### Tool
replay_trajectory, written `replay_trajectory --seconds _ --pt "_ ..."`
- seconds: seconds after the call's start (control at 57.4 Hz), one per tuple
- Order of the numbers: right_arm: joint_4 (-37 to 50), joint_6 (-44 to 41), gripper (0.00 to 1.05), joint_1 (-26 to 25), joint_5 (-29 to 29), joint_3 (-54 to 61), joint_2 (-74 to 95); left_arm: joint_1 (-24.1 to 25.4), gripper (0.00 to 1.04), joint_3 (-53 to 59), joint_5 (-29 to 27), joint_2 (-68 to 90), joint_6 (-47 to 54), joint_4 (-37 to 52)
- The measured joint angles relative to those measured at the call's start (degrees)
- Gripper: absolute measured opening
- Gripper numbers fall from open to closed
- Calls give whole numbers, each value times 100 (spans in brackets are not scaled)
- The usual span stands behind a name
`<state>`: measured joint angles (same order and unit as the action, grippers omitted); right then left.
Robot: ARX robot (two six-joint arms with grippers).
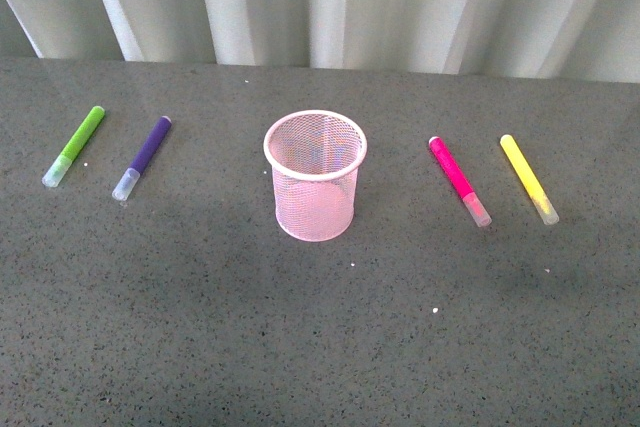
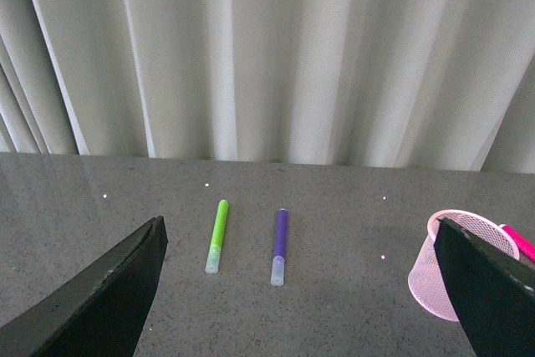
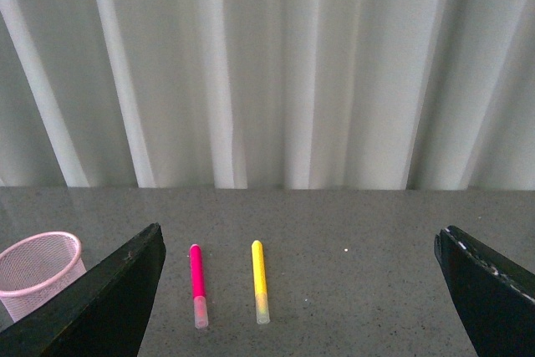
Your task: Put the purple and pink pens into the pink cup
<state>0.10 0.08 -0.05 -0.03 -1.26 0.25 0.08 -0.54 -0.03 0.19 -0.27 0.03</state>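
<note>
Cup [image 1: 315, 197] is standing upright mid-table, mouth up. Purple pen [image 1: 143, 156] is lying flat on its left and pink pen [image 1: 458, 180] on its right, probably one per arm. Green marker [image 1: 75, 145] and yellow marker [image 1: 528, 178] are lying outside them. Left gripper [image 2: 298, 227] and right gripper [image 3: 297, 232] are hovering back, jaws spread wide, gripping nothing.

No readable text or labels anywhere.

purple pen [image 1: 142, 157], magenta pen [image 1: 459, 181], pale-pink mesh cup [image 1: 315, 205], grey speckled tbl [image 1: 300, 347]
</note>
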Motion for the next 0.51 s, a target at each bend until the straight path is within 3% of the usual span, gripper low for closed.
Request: replay_trajectory --seconds 0.506 --pt "0 0 98 0 0 0 0 0 98 0 0 0 0 0"
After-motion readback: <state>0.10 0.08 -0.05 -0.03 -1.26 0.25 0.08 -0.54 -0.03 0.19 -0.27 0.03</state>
